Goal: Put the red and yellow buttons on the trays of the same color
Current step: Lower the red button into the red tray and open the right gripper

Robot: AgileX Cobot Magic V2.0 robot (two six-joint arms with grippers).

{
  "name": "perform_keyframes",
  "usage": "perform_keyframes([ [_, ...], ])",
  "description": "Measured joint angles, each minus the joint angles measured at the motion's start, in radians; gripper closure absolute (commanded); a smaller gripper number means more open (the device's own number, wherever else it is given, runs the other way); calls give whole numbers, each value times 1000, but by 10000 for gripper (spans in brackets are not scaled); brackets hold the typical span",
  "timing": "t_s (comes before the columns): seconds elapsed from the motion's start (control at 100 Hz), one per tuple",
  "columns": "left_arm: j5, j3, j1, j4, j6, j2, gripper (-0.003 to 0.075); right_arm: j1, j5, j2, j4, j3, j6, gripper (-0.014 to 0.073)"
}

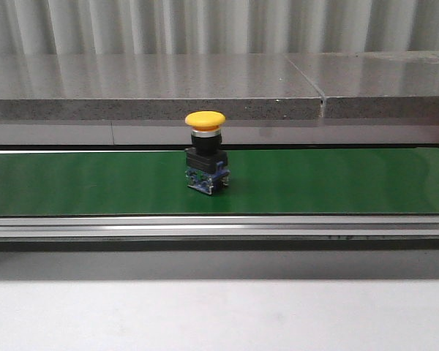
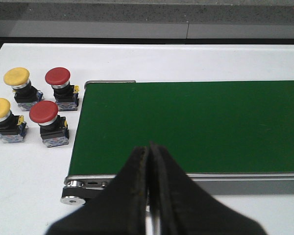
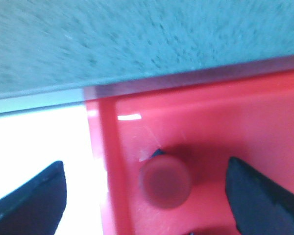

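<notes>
One red button lay inside the red tray, between the right gripper's spread fingers. Four buttons waited beside the green belt, one yellow button rode it; left gripper clenched empty.

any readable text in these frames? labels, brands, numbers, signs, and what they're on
None readable in any view.
Yellow button on the green belt: no legible marking; blue base too small to tell.
Four buttons beside the belt, e.g. red button: caps plain.
Red tray and the button in it: blurred, no print seen.
</notes>
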Motion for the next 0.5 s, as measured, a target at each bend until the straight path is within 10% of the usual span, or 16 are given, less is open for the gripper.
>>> perform_keyframes([
  [0.5, 0, 0, 0, 0, 0, 0, 740, 149, 203, -384, 41, 193, -97, -52],
])
